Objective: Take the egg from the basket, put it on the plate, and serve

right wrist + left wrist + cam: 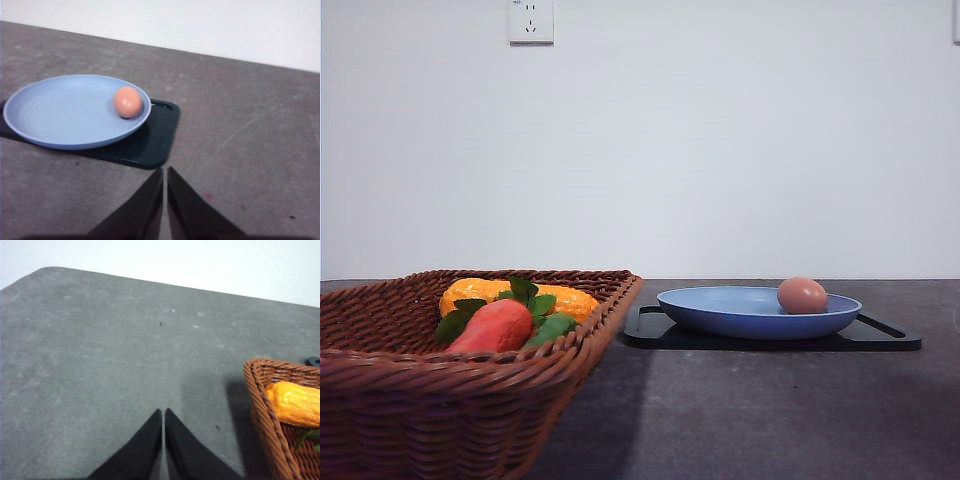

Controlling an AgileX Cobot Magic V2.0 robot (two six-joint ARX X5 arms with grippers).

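Note:
The pinkish-brown egg [802, 295] lies in the blue plate [720, 312], near its right rim. The right wrist view gives the same egg [127, 101] on the plate [60, 115]. At the front left stands the woven wicker basket [410, 400], with its corner [265, 405] in the left wrist view. My left gripper [163, 412] is shut over bare table beside the basket, with nothing held. Also shut and empty, my right gripper [164, 171] hangs over the table a short way from the plate.
The plate rests on a flat black tray [880, 338], also seen as the tray [150, 145]. In the basket lie a yellow corn cob [480, 292], a red carrot-like vegetable [495, 327] and green leaves [535, 305]. A white wall rises behind the dark grey table [770, 420].

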